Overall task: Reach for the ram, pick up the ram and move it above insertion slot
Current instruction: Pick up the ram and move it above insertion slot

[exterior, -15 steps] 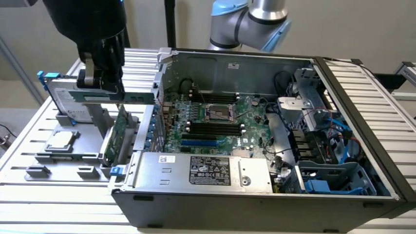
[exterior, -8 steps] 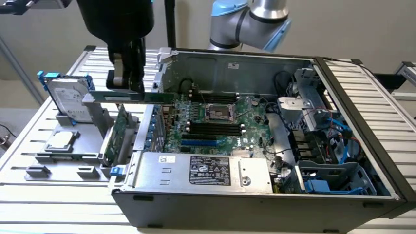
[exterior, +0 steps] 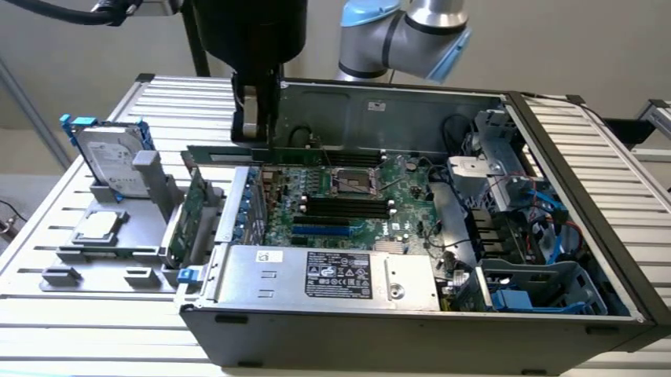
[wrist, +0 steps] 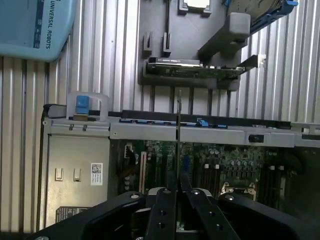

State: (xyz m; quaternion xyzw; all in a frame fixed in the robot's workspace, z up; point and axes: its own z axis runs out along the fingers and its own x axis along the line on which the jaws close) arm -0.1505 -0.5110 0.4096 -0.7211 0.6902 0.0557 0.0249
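- Pincer [wrist: 177,197] pinching the ram [wrist: 178,140], fingers [wrist: 162,210] pressed on either face, board seen edge-on in wrist view.
- In exterior view, ram [exterior: 225,154] held level as a long green strip under the black tool, jutting toward exterior view's left, at the case's back-left corner.
- Hangs above the motherboard [exterior: 357,192], clear of it; dark memory slots [exterior: 341,208] lower down, near board centre.
- Open PC case [exterior: 419,314] on ribbed metal worktop [exterior: 94,322].
- Grey fixture [exterior: 105,251] off to exterior view's left, w/ hard drive [exterior: 110,161] standing upright, CPU chip [exterior: 100,226] lying flat.
- Taller green expansion card [exterior: 194,216] upright in fixture, just beside case wall.
- Robot arm's blue-grey joint [exterior: 404,35] up behind the case.
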